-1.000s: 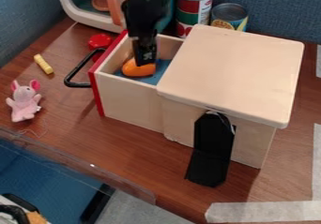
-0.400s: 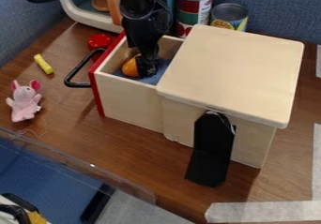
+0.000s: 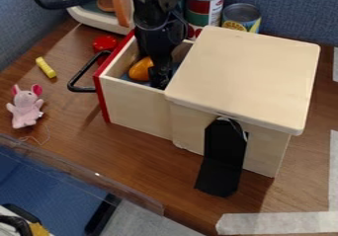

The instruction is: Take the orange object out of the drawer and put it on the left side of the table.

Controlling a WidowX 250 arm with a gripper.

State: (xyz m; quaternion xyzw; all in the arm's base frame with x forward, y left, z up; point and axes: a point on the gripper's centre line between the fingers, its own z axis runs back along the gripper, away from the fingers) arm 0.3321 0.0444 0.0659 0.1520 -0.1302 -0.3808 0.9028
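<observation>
a lab-like corner: a robot arm (image 3: 157, 20), tape strips (image 3: 284, 222) on the table (image 3: 125, 156), blue fabric partitions (image 3: 290, 8).

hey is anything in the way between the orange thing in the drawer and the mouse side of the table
Yes, the drawer's red front and, just beyond it, the black handle stand between the orange thing and that side; it would probably need lifting over both.

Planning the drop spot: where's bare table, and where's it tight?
Bare wood: between the pink plush toy and the red drawer front, nearer the camera than the black handle; also between the drawer and the clear edging. Tight: inside the drawer, where the gripper hangs beside the orange object, and around the red object by the handle.
</observation>
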